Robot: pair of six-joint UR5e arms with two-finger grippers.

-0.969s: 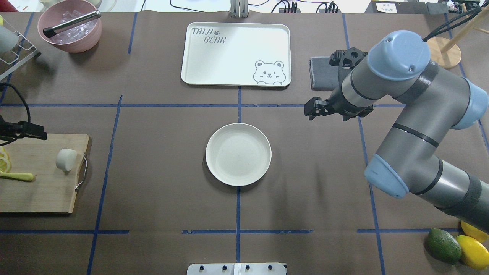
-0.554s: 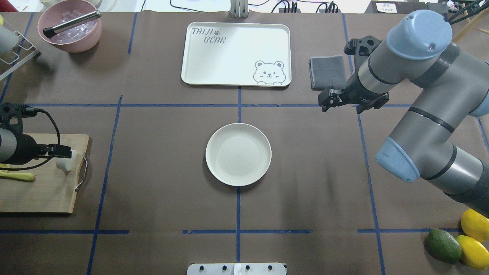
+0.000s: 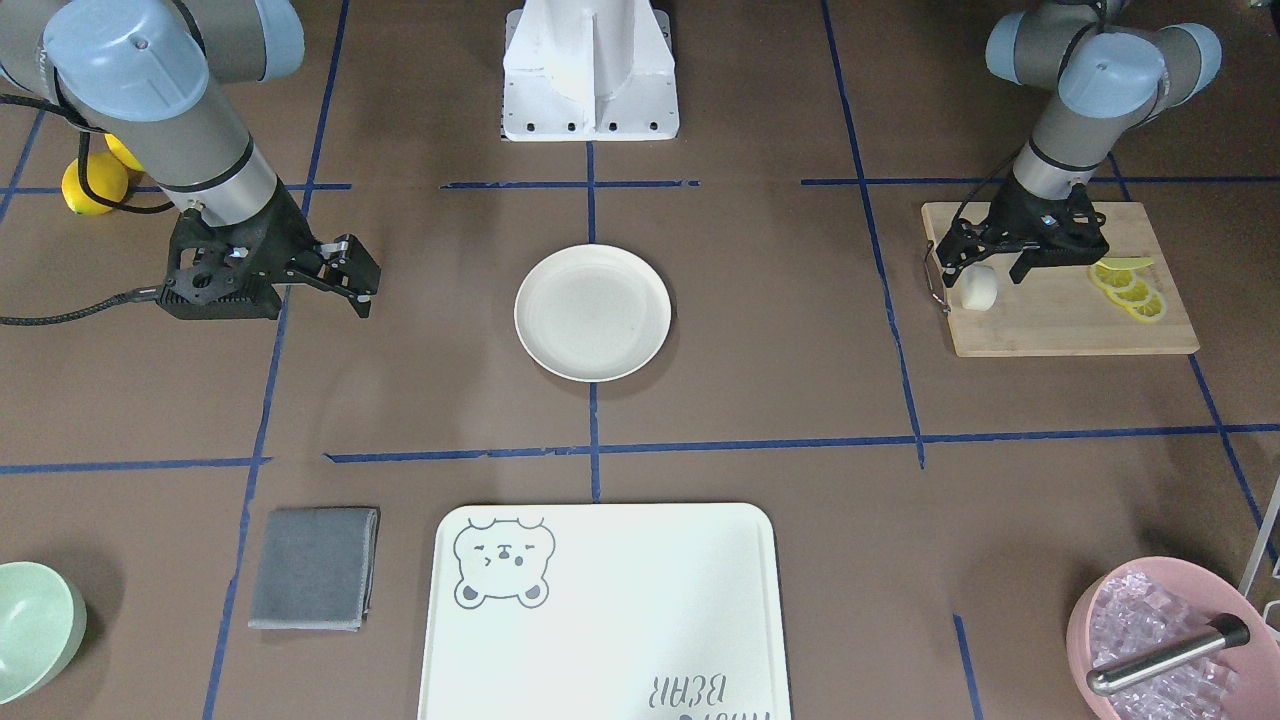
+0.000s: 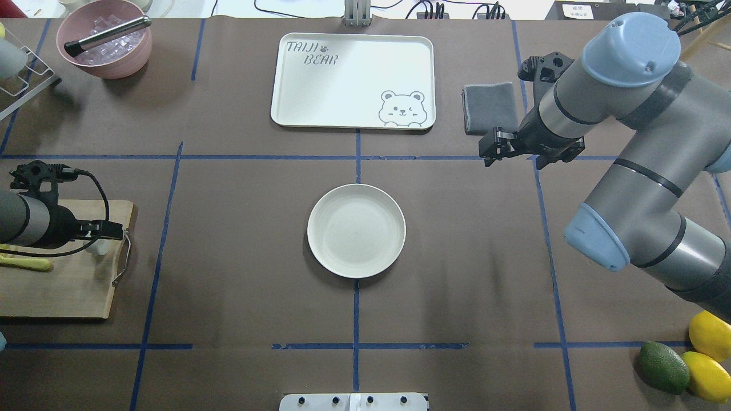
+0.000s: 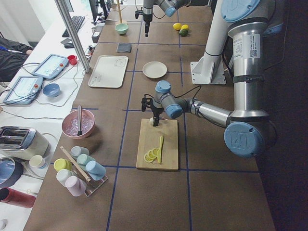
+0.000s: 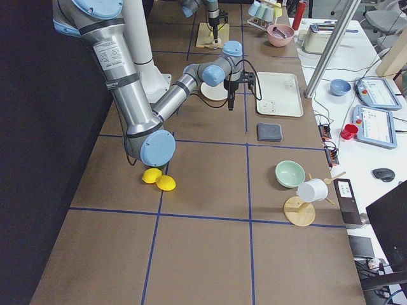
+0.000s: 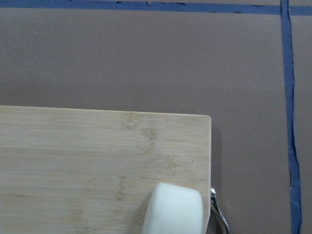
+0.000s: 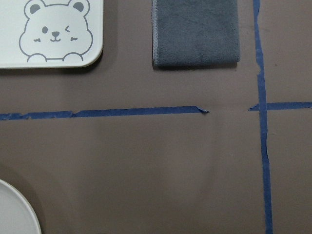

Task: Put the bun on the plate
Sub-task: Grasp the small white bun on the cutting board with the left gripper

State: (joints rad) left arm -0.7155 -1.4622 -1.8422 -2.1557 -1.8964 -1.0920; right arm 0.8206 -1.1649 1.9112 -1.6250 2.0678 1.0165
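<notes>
The small white bun [image 3: 979,288] lies near the handle end of a wooden cutting board [image 3: 1060,320], and shows at the bottom of the left wrist view [image 7: 173,210]. My left gripper [image 3: 982,265] hovers just above it, open, one finger on each side. From overhead the gripper [image 4: 116,231] covers most of the bun [image 4: 100,247]. The round cream plate [image 4: 356,230] sits empty at the table's middle [image 3: 592,312]. My right gripper [image 4: 492,149] is open and holds nothing, off to the plate's far right, close to a grey cloth [image 4: 491,107].
A bear-print tray [image 4: 352,80] lies beyond the plate. Lemon slices [image 3: 1130,285] lie on the board. A pink bowl [image 4: 104,40] of ice with tongs is far left. Lemons and an avocado [image 4: 662,365] are near right. A green bowl [image 3: 30,625] is by the cloth.
My left arm has come in from the left over the board until its gripper covers the bun. The right arm has drawn back, away from the plate, toward the cloth.
</notes>
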